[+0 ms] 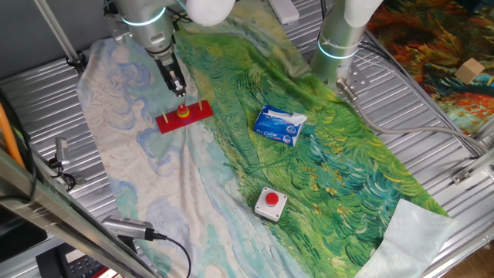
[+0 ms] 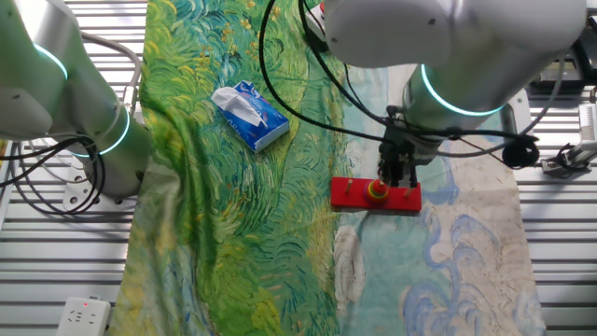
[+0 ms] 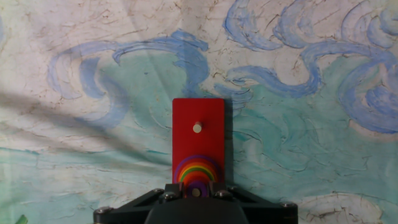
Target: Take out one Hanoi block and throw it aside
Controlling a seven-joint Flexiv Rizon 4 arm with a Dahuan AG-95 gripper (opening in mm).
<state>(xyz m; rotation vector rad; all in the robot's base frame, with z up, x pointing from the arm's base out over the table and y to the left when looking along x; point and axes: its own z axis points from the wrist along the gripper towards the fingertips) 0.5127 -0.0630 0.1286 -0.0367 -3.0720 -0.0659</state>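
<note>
Here one Hanoi block (image 3: 196, 184) tops one stack; jaws' spread can't be told.

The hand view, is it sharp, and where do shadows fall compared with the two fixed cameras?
Hand view: cloth and red peg board are sharp, a soft diagonal shadow crosses the left, and the dark gripper body at the bottom edge hides part of the stacked discs. One fixed view: even light, slightly soft, white glare on the arm's casing. Other fixed view: the arm looms large and blurry up close.

Printed cloth (image 1: 324, 147) matt, wrinkled; ribbed metal table (image 1: 46, 100); red base board (image 3: 198, 137) smooth, matt.
</note>
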